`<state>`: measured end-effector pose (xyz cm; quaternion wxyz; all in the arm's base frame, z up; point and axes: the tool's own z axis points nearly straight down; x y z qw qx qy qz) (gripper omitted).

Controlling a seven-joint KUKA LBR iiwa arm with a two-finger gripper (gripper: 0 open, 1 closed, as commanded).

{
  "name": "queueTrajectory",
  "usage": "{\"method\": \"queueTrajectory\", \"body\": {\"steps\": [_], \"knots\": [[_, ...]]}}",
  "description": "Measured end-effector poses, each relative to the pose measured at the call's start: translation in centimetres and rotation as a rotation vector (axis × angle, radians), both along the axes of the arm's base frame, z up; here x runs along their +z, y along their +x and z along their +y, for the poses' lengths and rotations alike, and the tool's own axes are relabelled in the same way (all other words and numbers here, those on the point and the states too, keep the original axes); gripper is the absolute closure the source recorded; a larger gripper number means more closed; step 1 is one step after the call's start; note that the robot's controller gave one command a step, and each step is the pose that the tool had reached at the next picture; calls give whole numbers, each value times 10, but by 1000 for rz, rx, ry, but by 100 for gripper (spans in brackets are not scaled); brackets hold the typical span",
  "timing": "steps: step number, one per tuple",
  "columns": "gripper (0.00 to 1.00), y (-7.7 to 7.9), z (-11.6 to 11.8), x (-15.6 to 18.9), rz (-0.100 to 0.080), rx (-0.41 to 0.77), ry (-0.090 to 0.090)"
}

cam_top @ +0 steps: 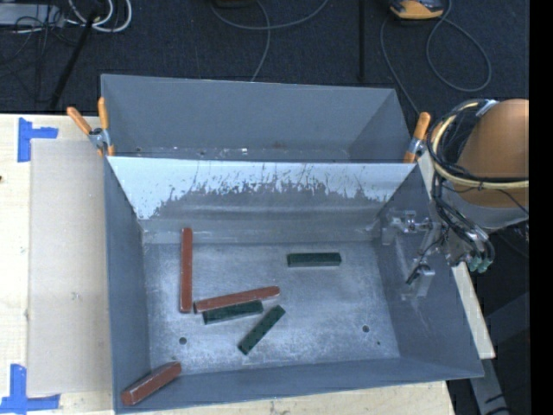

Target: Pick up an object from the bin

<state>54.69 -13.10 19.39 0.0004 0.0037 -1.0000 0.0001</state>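
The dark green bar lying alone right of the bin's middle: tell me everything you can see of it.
The dark green bar is a short, flat, straight-edged strip, matt, of what looks like plastic or painted wood. It lies flat on the bin floor, its length running nearly left to right. Nothing touches it; the other bars lie apart, nearer the front left.
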Motion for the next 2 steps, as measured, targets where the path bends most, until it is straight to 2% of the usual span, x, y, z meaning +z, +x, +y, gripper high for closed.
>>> {"method": "queueTrajectory", "body": {"steps": [1,2], "knots": [[0,66,76,-116,2,63,4],[100,66,73,-112,-2,62,1]]}}
